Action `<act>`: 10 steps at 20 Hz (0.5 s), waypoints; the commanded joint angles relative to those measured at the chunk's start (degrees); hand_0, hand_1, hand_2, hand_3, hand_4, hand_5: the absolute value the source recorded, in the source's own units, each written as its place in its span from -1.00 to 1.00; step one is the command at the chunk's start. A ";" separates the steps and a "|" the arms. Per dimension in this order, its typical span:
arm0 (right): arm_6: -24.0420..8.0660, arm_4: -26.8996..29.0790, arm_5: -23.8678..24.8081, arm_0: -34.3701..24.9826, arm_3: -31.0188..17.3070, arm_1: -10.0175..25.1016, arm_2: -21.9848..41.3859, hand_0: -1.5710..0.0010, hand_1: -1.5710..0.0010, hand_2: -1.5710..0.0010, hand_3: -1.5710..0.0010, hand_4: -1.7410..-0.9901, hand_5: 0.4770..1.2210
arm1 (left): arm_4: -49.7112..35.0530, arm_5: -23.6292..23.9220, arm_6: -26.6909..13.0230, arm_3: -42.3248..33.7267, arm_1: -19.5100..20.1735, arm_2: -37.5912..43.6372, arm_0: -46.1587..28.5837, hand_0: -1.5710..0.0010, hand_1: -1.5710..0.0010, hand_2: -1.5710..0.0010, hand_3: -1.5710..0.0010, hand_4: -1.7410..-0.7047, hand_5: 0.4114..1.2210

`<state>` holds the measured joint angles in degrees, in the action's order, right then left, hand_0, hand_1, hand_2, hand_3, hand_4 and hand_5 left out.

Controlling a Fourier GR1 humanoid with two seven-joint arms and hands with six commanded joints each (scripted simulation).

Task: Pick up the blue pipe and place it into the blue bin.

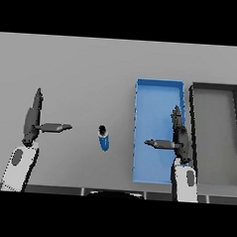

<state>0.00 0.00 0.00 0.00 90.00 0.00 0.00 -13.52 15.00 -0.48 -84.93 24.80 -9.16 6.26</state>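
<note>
Blue pipe: short blue cylinder with a dark cap (104,138) — standing on grey tabletop (84,68), not yet picked up.
Blue bin: shallow blue rectangular tray (157,93) — nothing in it.
Hands: left hand (35,120), right hand (178,136) — fingers straight, holding nothing.

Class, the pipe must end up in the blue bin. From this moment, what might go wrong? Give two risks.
1. The pipe is short and round and stands loose on the table; a robot hand closing off-centre may tip it over.
2. The right robot hand hangs open over the blue bin, right beside the grey bin; a sloppy release could drop the pipe there. The left robot hand is open too.
</note>
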 commanded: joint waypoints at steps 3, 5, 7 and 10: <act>0.12 0.41 -0.30 0.21 0.10 0.49 -0.37 1.00 1.00 1.00 1.00 0.41 -0.69 | 0.37 0.40 0.35 -0.43 -0.39 -0.42 -0.11 1.00 1.00 1.00 1.00 0.49 -0.55; 0.21 0.81 -0.66 0.40 0.18 0.92 -0.68 1.00 1.00 1.00 1.00 0.41 -0.69 | 0.74 0.83 0.17 -0.84 -0.72 -0.82 -0.22 1.00 1.00 1.00 1.00 0.49 -0.55; 3.02 -2.82 -2.67 1.09 1.82 5.78 0.82 1.00 1.00 1.00 1.00 0.41 -0.69 | 1.46 -5.52 2.42 -1.16 3.22 -3.11 -0.37 1.00 1.00 1.00 1.00 0.49 -0.55; 6.07 -9.32 -3.64 3.99 5.03 9.43 4.55 1.00 1.00 1.00 1.00 0.45 -0.70 | 0.57 -15.14 5.41 -1.32 9.52 -4.51 -0.94 1.00 1.00 1.00 1.00 0.49 -0.54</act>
<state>6.28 -9.31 -3.64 3.99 95.03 9.44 4.54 -12.95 -0.14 5.00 -86.25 34.37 -13.65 5.32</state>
